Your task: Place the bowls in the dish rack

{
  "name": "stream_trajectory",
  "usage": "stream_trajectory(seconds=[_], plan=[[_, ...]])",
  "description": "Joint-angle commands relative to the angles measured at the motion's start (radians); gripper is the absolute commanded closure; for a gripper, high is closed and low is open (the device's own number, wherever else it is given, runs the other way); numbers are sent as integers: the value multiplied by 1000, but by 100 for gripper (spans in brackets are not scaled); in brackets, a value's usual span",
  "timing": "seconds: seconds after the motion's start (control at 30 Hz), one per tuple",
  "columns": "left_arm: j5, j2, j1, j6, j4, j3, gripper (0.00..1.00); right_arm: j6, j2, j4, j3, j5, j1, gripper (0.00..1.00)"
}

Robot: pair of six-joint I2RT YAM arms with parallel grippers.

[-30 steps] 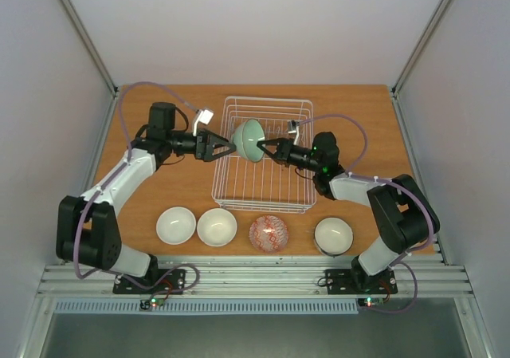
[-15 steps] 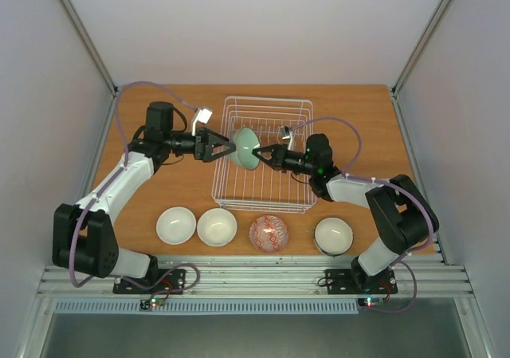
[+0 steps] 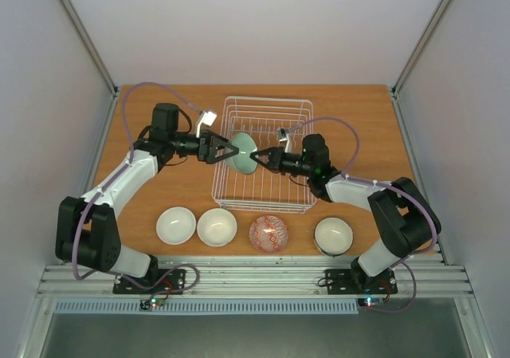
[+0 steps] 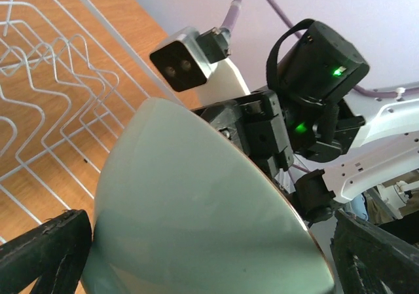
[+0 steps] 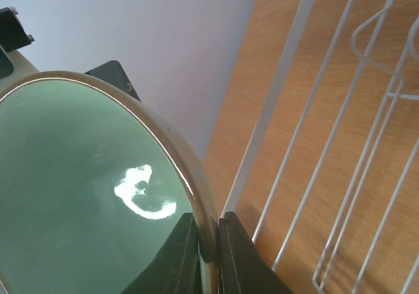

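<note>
A pale green bowl (image 3: 243, 152) hangs on edge over the left part of the white wire dish rack (image 3: 263, 209). My right gripper (image 3: 256, 162) is shut on its rim, one finger inside and one outside (image 5: 208, 241). The bowl's glossy inside (image 5: 78, 189) fills the left of the right wrist view. My left gripper (image 3: 229, 149) stands open, with the bowl's rounded outer side (image 4: 196, 209) between its widely spread fingers (image 4: 46, 248). Whether those fingers touch the bowl, I cannot tell.
Four more bowls sit in a row near the table's front edge: two white ones (image 3: 176, 225) (image 3: 217, 226), a red patterned one (image 3: 269, 233) and a white one (image 3: 334, 235). The rack's upright tines (image 4: 52, 65) stand close beneath the held bowl.
The green bowl has shifted nearer and a little left over the rack and turned less edge-on. The right arm moved with it; the right stayed shut on the rim and the left stayed open.
</note>
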Motion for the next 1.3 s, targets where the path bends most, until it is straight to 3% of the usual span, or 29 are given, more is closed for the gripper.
stream_trajectory(seconds=[0.0, 0.23, 0.33, 0.5, 0.8, 1.27], plan=[[-21, 27, -23, 96, -131, 50, 1, -34, -68, 43, 29, 17, 8, 99], [-15, 59, -32, 251, -343, 113, 1, -79, -108, -25, 31, 44, 8, 99], [-46, 52, -27, 370, -510, 149, 1, -94, -126, -38, 23, 46, 8, 99], [-114, 32, -18, 424, -564, 143, 1, -112, -154, -58, 14, 53, 8, 99], [-333, 88, -10, 392, -565, 171, 4, -135, -208, -96, -1, 55, 7, 99], [-40, 189, 0, 406, -619, 189, 2, -93, -173, 38, -35, 44, 8, 99]])
